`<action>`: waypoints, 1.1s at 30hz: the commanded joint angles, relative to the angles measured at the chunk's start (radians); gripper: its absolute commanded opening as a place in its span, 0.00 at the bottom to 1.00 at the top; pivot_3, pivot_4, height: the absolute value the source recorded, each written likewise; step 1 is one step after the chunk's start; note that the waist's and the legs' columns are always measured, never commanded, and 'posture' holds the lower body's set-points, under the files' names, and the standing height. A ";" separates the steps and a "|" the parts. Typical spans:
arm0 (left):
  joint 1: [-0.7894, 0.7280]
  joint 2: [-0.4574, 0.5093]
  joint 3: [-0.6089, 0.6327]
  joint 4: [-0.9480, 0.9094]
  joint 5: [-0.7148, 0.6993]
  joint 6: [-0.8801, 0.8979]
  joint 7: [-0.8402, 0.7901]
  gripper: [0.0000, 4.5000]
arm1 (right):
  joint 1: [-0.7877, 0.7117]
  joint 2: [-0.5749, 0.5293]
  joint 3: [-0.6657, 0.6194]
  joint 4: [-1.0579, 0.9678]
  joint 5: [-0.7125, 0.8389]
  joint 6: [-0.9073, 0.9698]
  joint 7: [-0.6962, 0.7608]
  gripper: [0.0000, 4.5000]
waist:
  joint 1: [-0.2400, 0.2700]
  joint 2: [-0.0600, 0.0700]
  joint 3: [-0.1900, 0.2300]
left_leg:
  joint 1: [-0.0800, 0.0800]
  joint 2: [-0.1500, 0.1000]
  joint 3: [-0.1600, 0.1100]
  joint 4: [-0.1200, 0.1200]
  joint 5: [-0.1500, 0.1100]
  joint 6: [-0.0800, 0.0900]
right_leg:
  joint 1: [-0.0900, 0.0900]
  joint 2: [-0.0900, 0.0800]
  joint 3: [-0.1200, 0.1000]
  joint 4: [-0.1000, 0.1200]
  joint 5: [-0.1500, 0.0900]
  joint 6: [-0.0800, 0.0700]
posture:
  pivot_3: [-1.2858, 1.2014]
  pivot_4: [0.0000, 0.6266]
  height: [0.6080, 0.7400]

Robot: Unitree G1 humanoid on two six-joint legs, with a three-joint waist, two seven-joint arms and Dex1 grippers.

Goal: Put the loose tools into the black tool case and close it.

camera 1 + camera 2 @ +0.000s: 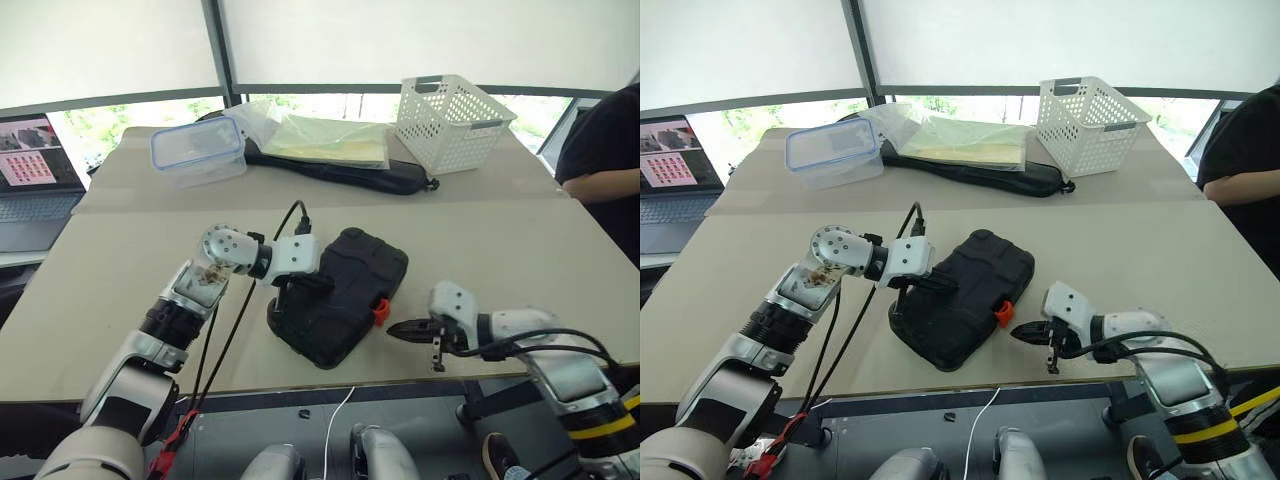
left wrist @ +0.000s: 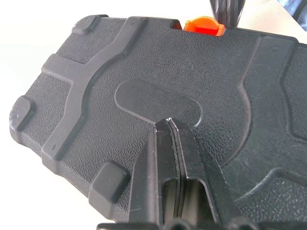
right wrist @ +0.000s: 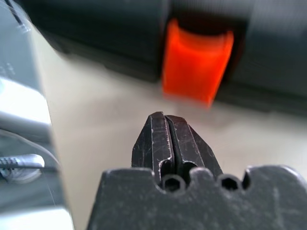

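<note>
The black tool case [image 1: 340,297] lies closed in the lower middle of the head views, on the beige table [image 1: 500,250] near its front edge. The left gripper [image 2: 169,125] has its two fingers pressed together, and the tips rest on the lid of the case. The left wrist view shows the grainy lid with its raised ribs and an oval flat field, without any readable brand or writing.

The right gripper [image 1: 398,329], also with fingers together and holding nothing, is just beside the orange latch [image 3: 194,61]; the right wrist view shows a small gap of table between the tips and the latch.

In the upper part of the head views are a clear plastic box [image 1: 198,150], a white basket [image 1: 450,122], a long black bag [image 1: 340,168] and a laptop [image 1: 35,175] at the left edge; its screen text is too small to read.
</note>
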 commanded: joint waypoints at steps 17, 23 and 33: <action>0.027 0.000 -0.026 0.032 0.049 0.007 0.000 0.01 | -0.073 -0.022 -0.031 -0.024 0.021 0.081 -0.051 0.00 | 0.002 0.000 0.000 | -0.001 0.000 0.000 -0.001 0.000 0.000 | -0.001 -0.001 0.000 0.000 0.000 0.001 | 0.52 0.24 1.00; 0.031 0.007 -0.023 0.025 0.048 0.010 -0.002 0.01 | -0.035 -0.033 -0.130 -0.068 0.106 0.156 -0.074 0.00 | 0.001 0.000 0.000 | -0.001 0.000 0.000 -0.001 0.000 0.000 | -0.001 0.000 0.000 0.000 0.000 0.001 | 0.52 0.24 1.00; 0.021 -0.004 -0.031 0.035 0.057 0.000 -0.002 0.01 | -0.046 0.039 -0.092 -0.124 0.114 0.179 -0.141 0.00 | -0.001 0.000 0.000 | 0.000 0.000 0.000 -0.004 0.000 0.000 | -0.001 -0.001 0.001 -0.001 -0.001 0.001 | 0.52 0.24 1.00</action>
